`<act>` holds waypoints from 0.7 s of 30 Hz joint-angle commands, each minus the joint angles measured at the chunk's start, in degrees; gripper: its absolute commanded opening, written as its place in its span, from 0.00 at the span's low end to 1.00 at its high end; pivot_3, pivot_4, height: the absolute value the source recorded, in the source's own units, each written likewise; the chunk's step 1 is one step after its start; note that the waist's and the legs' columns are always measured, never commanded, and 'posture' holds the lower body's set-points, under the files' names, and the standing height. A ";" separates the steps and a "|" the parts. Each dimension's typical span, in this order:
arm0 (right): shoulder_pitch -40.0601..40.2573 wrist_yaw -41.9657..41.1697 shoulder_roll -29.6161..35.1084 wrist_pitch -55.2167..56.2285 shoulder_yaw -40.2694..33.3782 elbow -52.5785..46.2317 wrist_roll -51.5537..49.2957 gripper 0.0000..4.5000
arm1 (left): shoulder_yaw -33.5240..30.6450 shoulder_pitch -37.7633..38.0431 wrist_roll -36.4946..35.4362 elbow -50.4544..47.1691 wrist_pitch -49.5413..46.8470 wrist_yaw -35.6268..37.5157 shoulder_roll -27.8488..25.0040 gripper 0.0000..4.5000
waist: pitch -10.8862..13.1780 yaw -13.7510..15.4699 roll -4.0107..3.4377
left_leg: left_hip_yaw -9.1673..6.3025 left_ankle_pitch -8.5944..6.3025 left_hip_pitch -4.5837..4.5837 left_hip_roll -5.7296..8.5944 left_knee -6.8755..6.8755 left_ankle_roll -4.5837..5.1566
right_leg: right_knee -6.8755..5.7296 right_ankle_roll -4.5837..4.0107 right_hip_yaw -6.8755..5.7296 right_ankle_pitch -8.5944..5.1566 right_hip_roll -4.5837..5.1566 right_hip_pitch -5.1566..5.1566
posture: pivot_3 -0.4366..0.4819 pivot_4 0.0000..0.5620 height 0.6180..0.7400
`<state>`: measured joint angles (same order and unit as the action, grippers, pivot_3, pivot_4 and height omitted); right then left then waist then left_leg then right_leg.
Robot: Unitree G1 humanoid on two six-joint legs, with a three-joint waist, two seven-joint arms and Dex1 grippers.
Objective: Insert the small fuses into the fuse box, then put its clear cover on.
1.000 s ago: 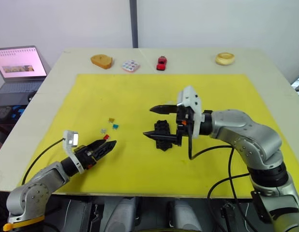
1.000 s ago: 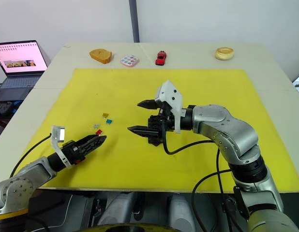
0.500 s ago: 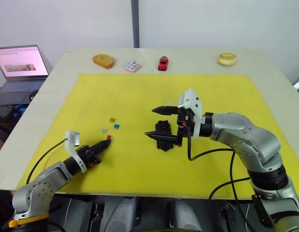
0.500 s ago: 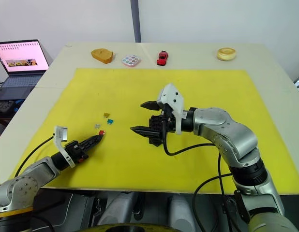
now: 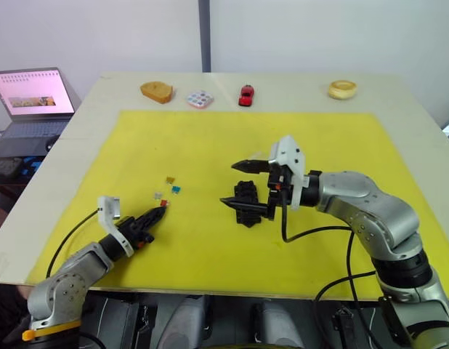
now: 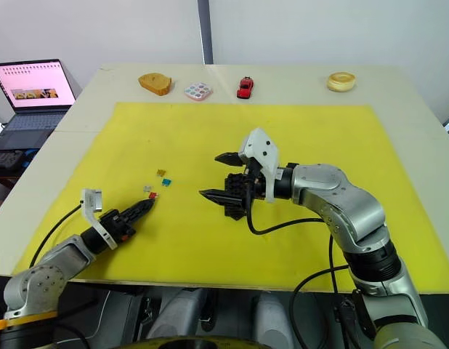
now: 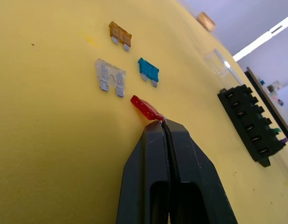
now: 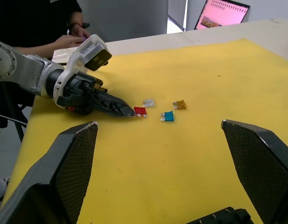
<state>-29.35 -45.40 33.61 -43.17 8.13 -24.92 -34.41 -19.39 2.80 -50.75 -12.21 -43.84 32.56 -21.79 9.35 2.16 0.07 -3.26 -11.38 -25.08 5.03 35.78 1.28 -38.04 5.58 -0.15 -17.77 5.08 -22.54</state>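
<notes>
Since one second ago the left pincer (image 7: pixel 163 122) has closed; its two black fingers are pressed together, tips touching the edge of the small translucent red blade fuse (image 7: pixel 147 108), which lies on the yellow mat (image 5: pixel 210 138). Whether the tips actually grip the fuse cannot be told.

Beside the red fuse, toward the far edge: a grey translucent fuse (image 7: pixel 110 77), a teal fuse (image 7: pixel 148 70) and an amber fuse (image 7: pixel 120 34), all flat on the mat, apart from one another.

Right pincer (image 5: pixel 237 185) hangs wide open, holding nothing, fingers either side of the black rectangular slotted fuse box (image 5: pixel 246 201) near the mat's centre. Some slots at one end show coloured tops.

Clear plastic cover (image 7: pixel 218 66) lies on the mat beyond the box.
</notes>
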 commanded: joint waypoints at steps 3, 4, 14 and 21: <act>-0.78 -0.53 -0.66 1.63 -0.59 -0.16 0.46 1.00 | -0.63 2.03 0.23 0.15 0.35 -1.00 -0.17 0.15 | 0.00 -0.11 0.00 | 0.00 0.01 0.00 0.00 -0.01 0.02 | 0.00 0.00 0.00 0.00 0.00 -0.01 | 0.48 0.27 1.00; -0.85 -0.59 -0.69 1.67 -0.60 -0.05 0.51 1.00 | -0.58 2.23 0.34 0.24 0.50 -1.33 -0.08 0.27 | 0.00 -0.13 0.00 | 0.00 0.01 0.00 0.00 -0.02 0.02 | 0.01 0.00 0.00 0.00 0.00 -0.02 | 0.48 0.27 1.00; -1.13 -0.63 -1.05 1.60 -0.61 0.01 0.66 1.00 | -0.99 1.19 1.50 2.28 4.06 -3.68 2.11 0.47 | -0.02 -0.06 -0.03 | 0.00 0.00 0.01 -0.02 -0.05 0.01 | 0.02 -0.02 0.00 -0.01 0.00 -0.01 | 0.48 0.27 1.00; -1.21 -0.66 -1.33 1.39 -0.59 -0.25 0.93 1.00 | -4.00 -1.17 -2.63 3.61 2.68 -8.66 4.99 0.47 | -0.02 0.07 -0.03 | -0.01 0.00 0.01 -0.02 -0.05 -0.01 | 0.02 -0.02 -0.01 -0.01 0.00 0.01 | 0.48 0.27 1.00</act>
<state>-29.38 -45.89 32.68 -42.78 8.17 -24.36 -33.35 -20.77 2.05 -53.70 -11.45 -41.23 27.62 -16.74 9.33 2.23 0.04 -3.28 -11.38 -25.07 5.02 35.73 1.27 -38.02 5.56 -0.16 -17.78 5.07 -22.54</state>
